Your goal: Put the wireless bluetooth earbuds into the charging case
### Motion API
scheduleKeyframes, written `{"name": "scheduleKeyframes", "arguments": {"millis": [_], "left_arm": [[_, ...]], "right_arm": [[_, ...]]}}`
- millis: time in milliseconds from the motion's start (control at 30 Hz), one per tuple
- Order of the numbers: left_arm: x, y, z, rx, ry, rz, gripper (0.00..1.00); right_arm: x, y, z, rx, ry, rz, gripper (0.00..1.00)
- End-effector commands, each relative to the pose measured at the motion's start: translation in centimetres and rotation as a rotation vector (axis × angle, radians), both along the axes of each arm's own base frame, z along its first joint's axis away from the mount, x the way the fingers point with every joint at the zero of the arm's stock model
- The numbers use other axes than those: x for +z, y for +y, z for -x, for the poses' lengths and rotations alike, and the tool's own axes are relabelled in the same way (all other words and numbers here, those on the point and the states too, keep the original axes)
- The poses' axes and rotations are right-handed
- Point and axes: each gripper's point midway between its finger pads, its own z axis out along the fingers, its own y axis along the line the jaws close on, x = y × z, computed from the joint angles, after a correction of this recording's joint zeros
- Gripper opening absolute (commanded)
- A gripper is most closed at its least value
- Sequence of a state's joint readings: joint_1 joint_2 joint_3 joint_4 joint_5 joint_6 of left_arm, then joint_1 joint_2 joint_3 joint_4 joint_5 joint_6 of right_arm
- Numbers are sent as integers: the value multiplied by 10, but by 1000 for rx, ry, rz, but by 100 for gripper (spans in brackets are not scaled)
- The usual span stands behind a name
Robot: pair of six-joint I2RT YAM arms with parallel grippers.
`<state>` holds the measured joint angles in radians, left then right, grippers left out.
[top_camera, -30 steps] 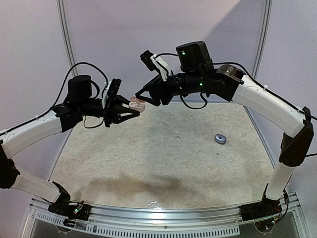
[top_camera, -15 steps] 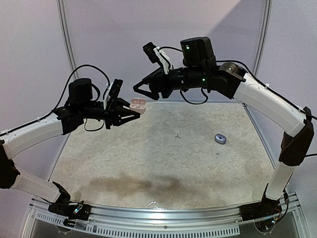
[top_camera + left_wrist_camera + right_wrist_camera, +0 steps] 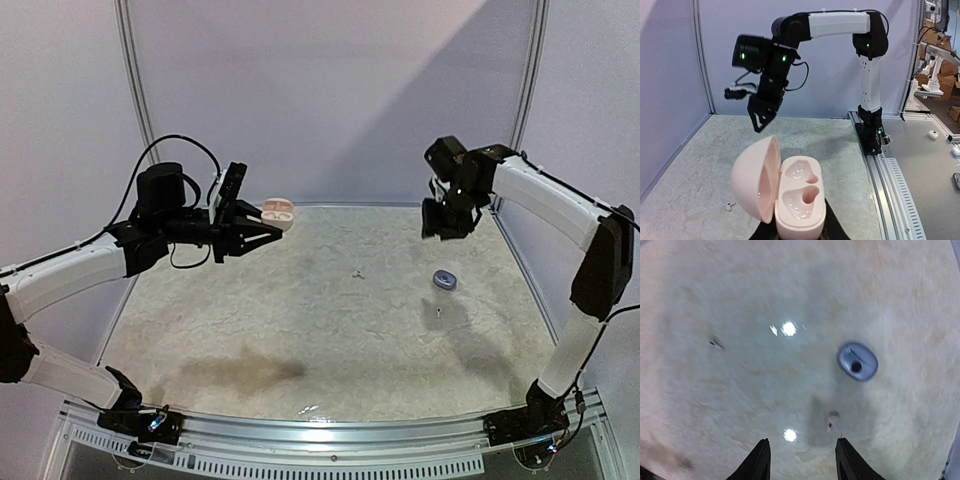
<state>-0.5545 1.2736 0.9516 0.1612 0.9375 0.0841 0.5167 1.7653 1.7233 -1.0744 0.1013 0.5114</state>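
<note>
Charging case up left — second case right, earbud just before it.

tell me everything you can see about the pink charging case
The charging case is a pale pink, glossy oval clamshell, plastic by the look. It is open: the domed lid stands up from a hinge along one long side, and the base shows two moulded wells, both empty. The left end effector clamps its base and holds it in the air above the table's far left. Nothing else touches it.

pink charging case, mottled beige table
</note>
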Motion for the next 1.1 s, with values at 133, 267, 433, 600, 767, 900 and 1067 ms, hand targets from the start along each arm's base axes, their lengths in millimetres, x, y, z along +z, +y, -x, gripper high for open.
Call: {"name": "scheduleKeyframes", "arguments": {"millis": [133,267,433,600,767,900,1067], "left_arm": [[5,1,4,6,-22,17,0],[6,3,3,13,-24,18,0],[6,4,2,20,-23,17,0],[6,5,0,26,-25,18,0],[4,4,-1,23,-22,18,0],[5,5,-1,23,-22,20,0],[5,5,-1,26,-20,19,0]], "right_arm": [[-93,-35,45,-94,349,212,41],[-124,-40,44,-89,412,275,36],[-145,-40,41,-100,447,250,30],[-164,-45,50,-104,499,260,31],[-180,-41,56,-96,528,232,31],[-191,-41,58,-95,542,235,30],[-197,-44,60,-94,556,253,23]]}}
